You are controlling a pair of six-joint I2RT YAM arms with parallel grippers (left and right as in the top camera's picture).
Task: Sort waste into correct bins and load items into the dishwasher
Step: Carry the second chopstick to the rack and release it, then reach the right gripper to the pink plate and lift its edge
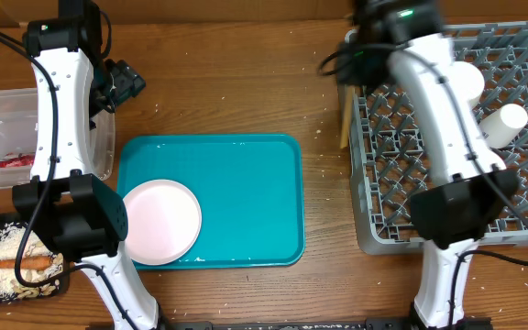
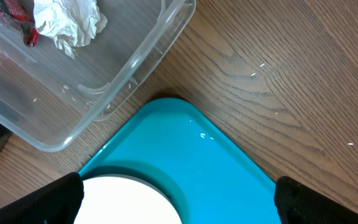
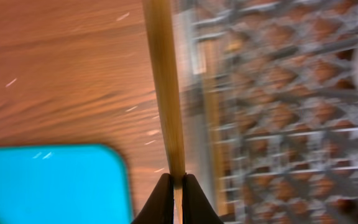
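While I am watching the right wrist feed, the right gripper (image 3: 177,186) is clamping the wooden chopsticks (image 3: 165,81) between closed jaws, beside the left rim of the grey dish rack (image 1: 383,183) at the desk's right edge. The left gripper (image 2: 179,190) is gaping wide, holding nothing, hovering near the far left corner by the clear tub (image 2: 129,62), where the tissue ball (image 2: 67,22) and red wrapper (image 2: 17,14) are lying.

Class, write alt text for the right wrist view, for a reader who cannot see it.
The right hand pinches a thin wooden chopstick that points up the blurred frame. Behind it: wooden table, grey dish rack at right, teal tray corner at lower left.
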